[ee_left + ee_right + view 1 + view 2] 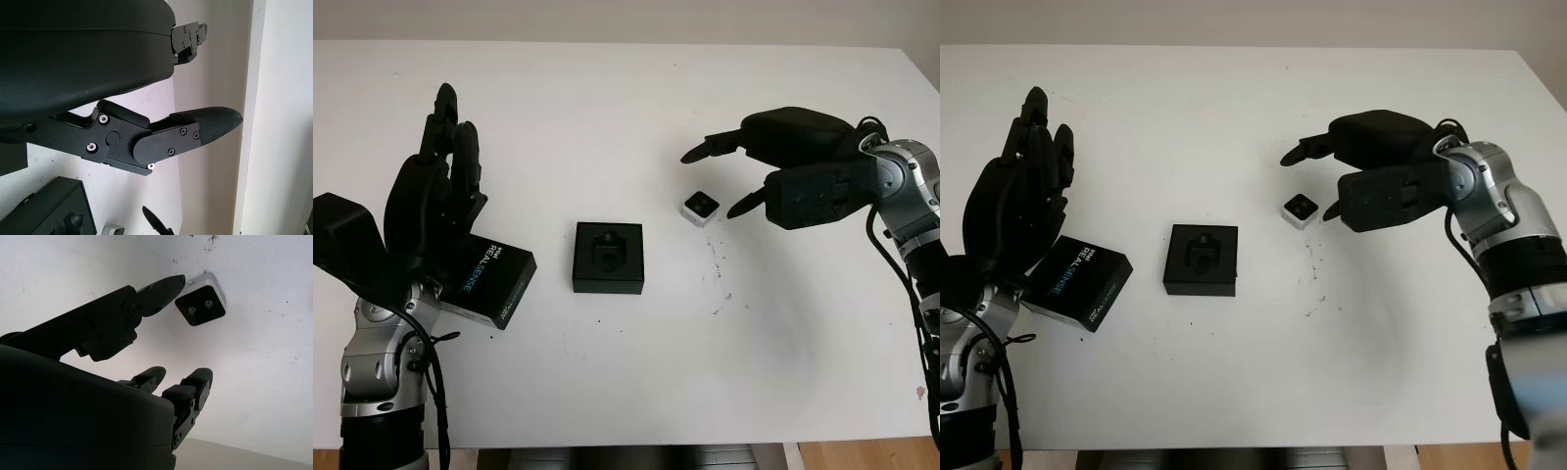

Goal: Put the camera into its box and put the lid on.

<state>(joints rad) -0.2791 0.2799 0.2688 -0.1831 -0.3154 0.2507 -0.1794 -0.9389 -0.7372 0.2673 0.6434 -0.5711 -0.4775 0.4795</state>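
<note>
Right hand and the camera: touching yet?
Apart. The left eye view shows white table between the open right hand and the camera; its fingertips sit beside it.

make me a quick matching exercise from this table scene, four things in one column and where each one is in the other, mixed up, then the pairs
Things:
1. camera
2. open box
3. lid marked REALSENSE
4. right hand

Places:
A. at the table's middle, with an empty black insert
B. under the left hand, on the robot's left side
C. open, hovering next to the camera
D. lying on the table between the box and the right hand

Pairs: 1-D, 2-A, 3-B, 4-C
</note>
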